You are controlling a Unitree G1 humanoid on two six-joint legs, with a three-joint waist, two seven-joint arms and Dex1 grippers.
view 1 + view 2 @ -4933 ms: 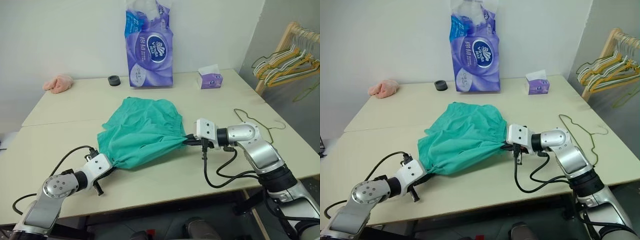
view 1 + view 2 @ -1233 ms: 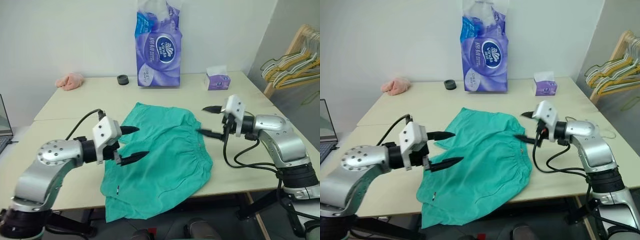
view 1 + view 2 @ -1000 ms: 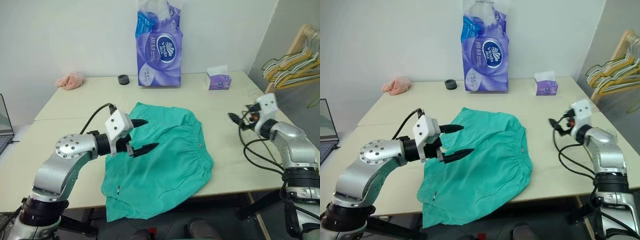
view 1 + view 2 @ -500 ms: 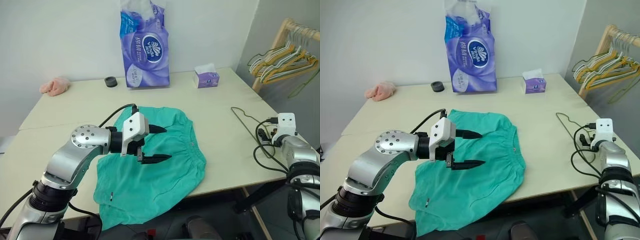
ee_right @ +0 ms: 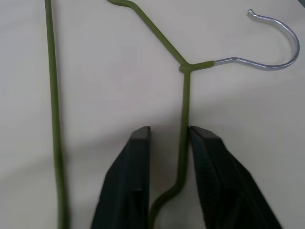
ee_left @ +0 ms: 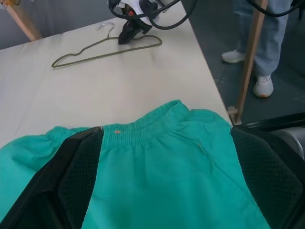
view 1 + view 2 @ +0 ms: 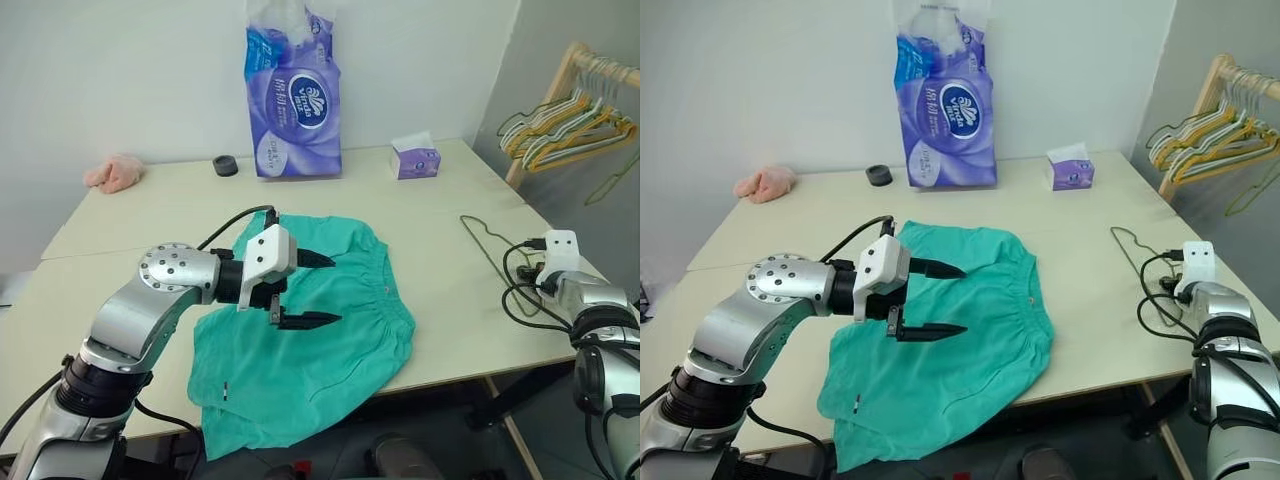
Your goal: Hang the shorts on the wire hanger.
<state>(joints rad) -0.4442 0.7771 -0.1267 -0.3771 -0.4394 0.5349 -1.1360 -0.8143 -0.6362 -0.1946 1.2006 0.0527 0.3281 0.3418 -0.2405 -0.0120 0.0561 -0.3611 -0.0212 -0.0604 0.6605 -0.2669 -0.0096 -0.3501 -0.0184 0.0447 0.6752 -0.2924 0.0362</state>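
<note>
A: Right gripper (image 5: 167, 138) has its fingers drawn in on either side of one shoulder wire of the wire hanger (image 5: 185, 102), just below the neck; whether they pinch it, I cannot tell.

B: And the hanger's long axis?

A: Flat on the surface (image 7: 430, 240), running away from that gripper.

B: The shorts (image 7: 330, 340)?

A: Well apart from the hanger, spread under the released left gripper (image 7: 312, 289).
</note>
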